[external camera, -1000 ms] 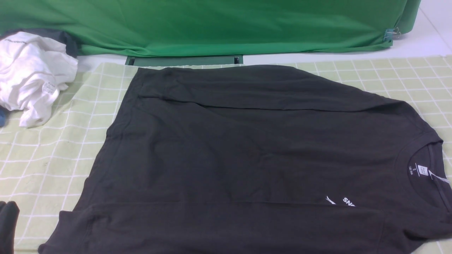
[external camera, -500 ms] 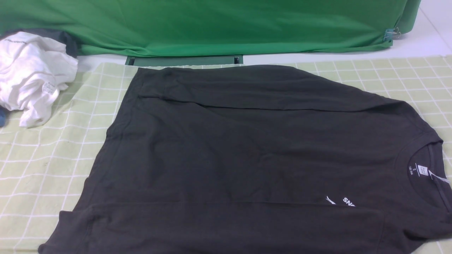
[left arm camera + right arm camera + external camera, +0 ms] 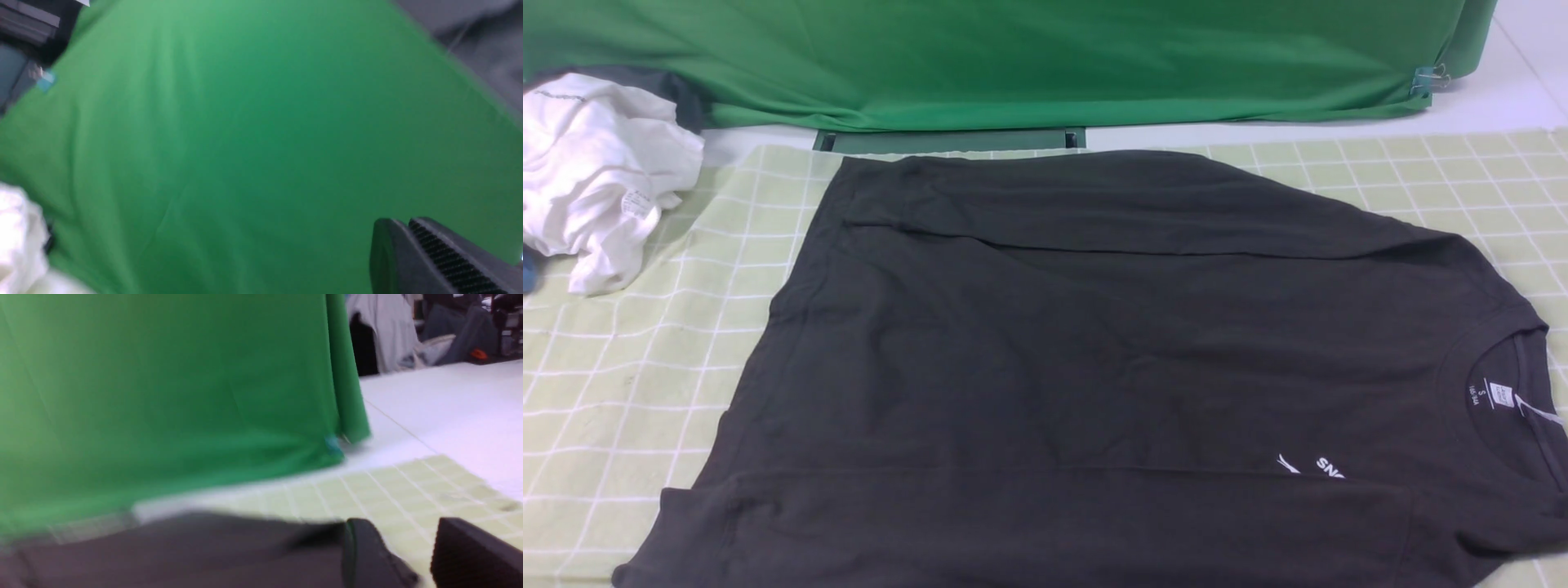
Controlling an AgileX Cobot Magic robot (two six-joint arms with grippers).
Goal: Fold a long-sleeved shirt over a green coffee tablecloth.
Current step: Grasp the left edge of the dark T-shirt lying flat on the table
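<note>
The long-sleeved shirt (image 3: 1094, 351) lies flat and dark on the green coffee tablecloth (image 3: 629, 384). Its neck with the white label (image 3: 1499, 396) points right, and the white logo (image 3: 1311, 465) is near the front. Both sleeves lie folded across the body. Neither gripper shows in the front view. In the right wrist view my right gripper (image 3: 402, 535) is open and empty, above the shirt's edge (image 3: 184, 551) and the tablecloth (image 3: 408, 486). In the left wrist view my left gripper (image 3: 408, 222) has its fingers together with nothing between them, facing the deep-green sheet.
A crumpled white garment (image 3: 596, 171) sits on the tablecloth's far left corner. A deep-green fabric sheet (image 3: 1013, 57) hangs along the back, with a clip (image 3: 1425, 79) at its right end. White tabletop (image 3: 1503, 98) shows at the back right.
A dark gripper tip that stood at the front view's lower left corner one second ago has gone out of that view. The shirt has not moved.
</note>
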